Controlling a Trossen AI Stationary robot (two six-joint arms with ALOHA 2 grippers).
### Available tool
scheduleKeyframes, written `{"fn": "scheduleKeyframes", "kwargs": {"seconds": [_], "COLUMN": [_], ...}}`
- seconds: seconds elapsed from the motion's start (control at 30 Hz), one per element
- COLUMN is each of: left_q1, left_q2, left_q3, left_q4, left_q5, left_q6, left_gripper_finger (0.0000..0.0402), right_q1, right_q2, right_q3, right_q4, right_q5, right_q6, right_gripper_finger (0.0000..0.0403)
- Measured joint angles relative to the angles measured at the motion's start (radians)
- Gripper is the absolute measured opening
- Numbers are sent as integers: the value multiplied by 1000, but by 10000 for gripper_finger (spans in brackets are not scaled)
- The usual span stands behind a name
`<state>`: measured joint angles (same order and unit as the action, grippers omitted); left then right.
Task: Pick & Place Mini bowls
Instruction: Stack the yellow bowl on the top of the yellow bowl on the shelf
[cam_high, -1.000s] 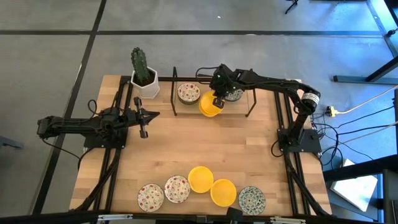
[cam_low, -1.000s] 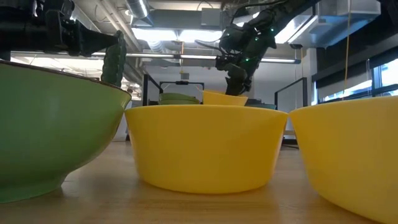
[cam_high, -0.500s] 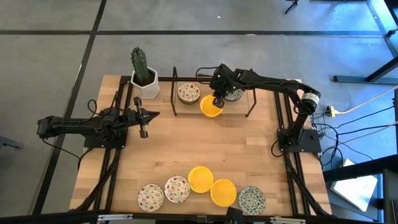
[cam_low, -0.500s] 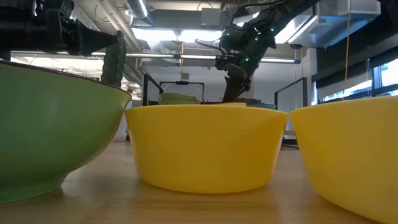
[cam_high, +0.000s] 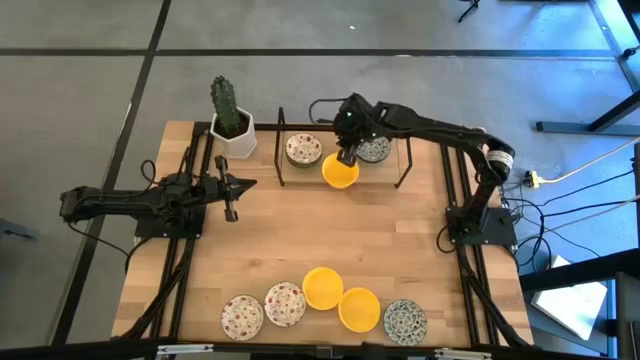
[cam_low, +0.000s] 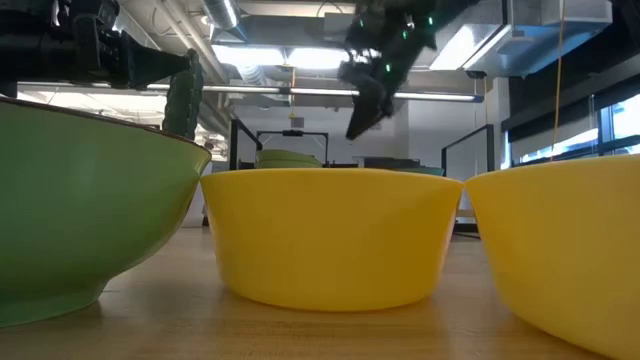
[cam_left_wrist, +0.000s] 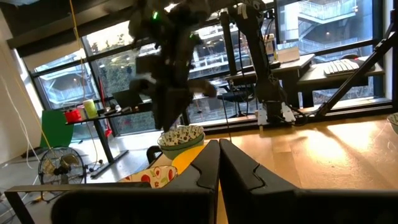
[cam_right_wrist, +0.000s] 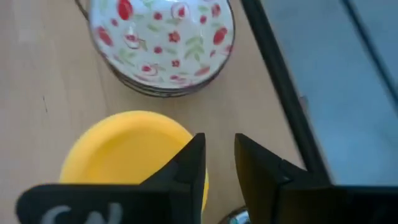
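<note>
A plain yellow mini bowl (cam_high: 340, 172) sits in a black wire rack (cam_high: 405, 165). In the rack rest a red-speckled mini bowl (cam_high: 303, 150) and a blue-green patterned one (cam_high: 376, 150). My right gripper (cam_high: 346, 157) hovers above the yellow bowl (cam_right_wrist: 124, 152), open by a narrow gap (cam_right_wrist: 219, 168) and holding nothing; the low view shows it (cam_low: 360, 115) well up. My left gripper (cam_high: 248, 183) waits at the table's left, shut (cam_left_wrist: 219, 158) and empty. Several more mini bowls lie along the near edge, among them two yellow ones (cam_high: 322, 287).
A cactus in a white pot (cam_high: 232, 125) stands at the far left beside the rack. The near-edge row runs from a red-speckled bowl (cam_high: 242, 316) to a blue-green one (cam_high: 405, 320). Bare wood (cam_high: 330, 230) lies between the rack and that row.
My right gripper has set the tilted yellow bowl down flat in the rack, opened and let it go, then risen above it toward the far edge. The bowl stays where it was put.
</note>
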<state>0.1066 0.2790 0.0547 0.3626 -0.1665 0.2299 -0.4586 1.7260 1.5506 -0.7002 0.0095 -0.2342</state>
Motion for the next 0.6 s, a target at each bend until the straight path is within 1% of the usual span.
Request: {"fn": "scheduleKeyframes", "kwargs": {"seconds": [0.1, 0.13, 0.17, 0.27, 0.37, 0.43, 0.5, 0.6], "left_q1": [0, 0, 0, 0, 0, 0, 0, 0], "left_q2": [0, 0, 0, 0, 0, 0, 0, 0], "left_q3": [0, 0, 0, 0, 0, 0, 0, 0], "left_q4": [0, 0, 0, 0, -1, -1, -1, -1], "left_q5": [0, 0, 0, 0, 0, 1, 1, 1], "left_q6": [0, 0, 0, 0, 0, 0, 0, 0], "left_gripper_finger": [7, 8, 8, 6, 4, 4, 6, 8], "right_q1": [89, 125, 161, 256, 323, 354, 376, 394], "right_q2": [-1, -1, -1, -1, -1, -1, 0, 0], "right_q3": [50, 55, 56, 41, 8, -21, -47, -102], "right_q4": [-76, -93, -112, -187, -270, -274, -274, -227], "right_q5": [65, 71, 69, 81, 97, 97, 70, 48], "right_q6": [-28, -31, -36, -35, -29, -9, -7, -23], "right_gripper_finger": [40, 21, 11, 9, 4, 5, 5, 3]}}
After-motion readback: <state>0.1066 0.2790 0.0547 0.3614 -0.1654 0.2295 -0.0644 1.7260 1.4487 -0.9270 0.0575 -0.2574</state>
